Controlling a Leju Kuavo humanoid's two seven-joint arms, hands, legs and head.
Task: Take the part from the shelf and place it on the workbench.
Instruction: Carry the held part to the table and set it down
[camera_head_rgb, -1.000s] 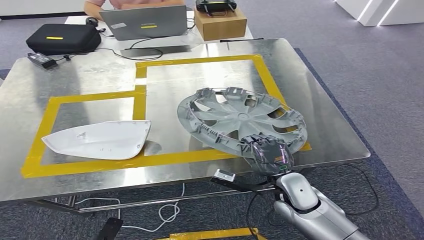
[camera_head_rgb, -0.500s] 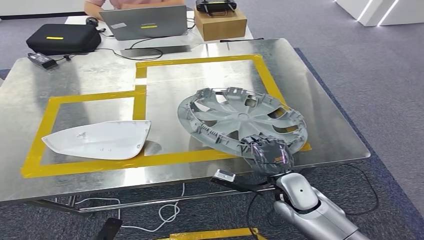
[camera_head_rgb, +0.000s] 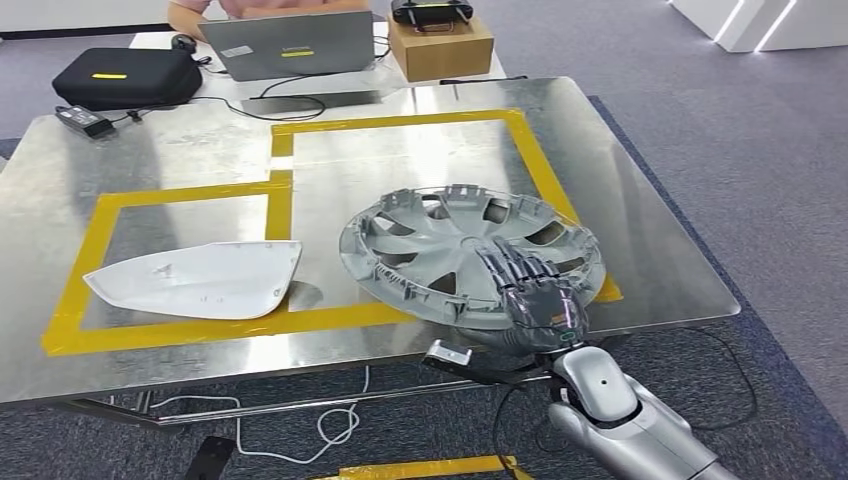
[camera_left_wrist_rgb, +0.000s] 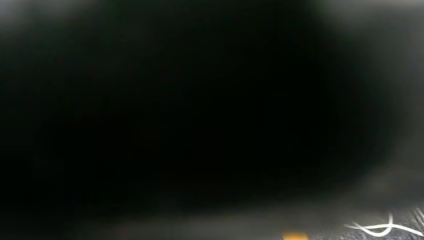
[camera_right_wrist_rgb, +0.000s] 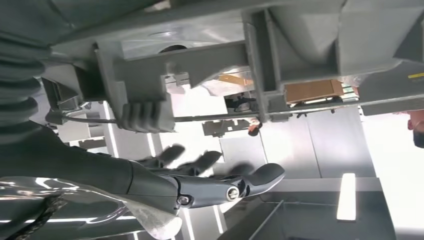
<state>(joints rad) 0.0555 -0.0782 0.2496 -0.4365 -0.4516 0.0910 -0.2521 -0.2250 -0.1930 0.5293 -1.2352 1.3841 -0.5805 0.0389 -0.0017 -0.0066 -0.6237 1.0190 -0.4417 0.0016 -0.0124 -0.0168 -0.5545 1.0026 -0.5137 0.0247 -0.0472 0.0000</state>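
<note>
A grey wheel cover (camera_head_rgb: 450, 240) lies inner side up on the steel workbench (camera_head_rgb: 200, 150), inside the right yellow-taped frame (camera_head_rgb: 520, 130), its near rim at the bench's front edge. My right hand (camera_head_rgb: 530, 290) reaches over that near rim with its fingers stretched out flat above the spokes. In the right wrist view the hand (camera_right_wrist_rgb: 200, 175) has its fingers and thumb (camera_right_wrist_rgb: 260, 176) spread, a gap away from the cover's ribbed rim (camera_right_wrist_rgb: 200, 55).
A white mirror shell (camera_head_rgb: 200, 278) lies in the left taped frame. Behind the bench stand a laptop (camera_head_rgb: 300, 45), a black case (camera_head_rgb: 125, 75) and a cardboard box (camera_head_rgb: 440, 45), with a person (camera_head_rgb: 200, 10) seated there. Cables (camera_head_rgb: 330, 425) trail under the bench.
My right hand has let go of the wheel cover's rim and its fingers have spread. The cover has dropped flatter and slid a little to the left.
</note>
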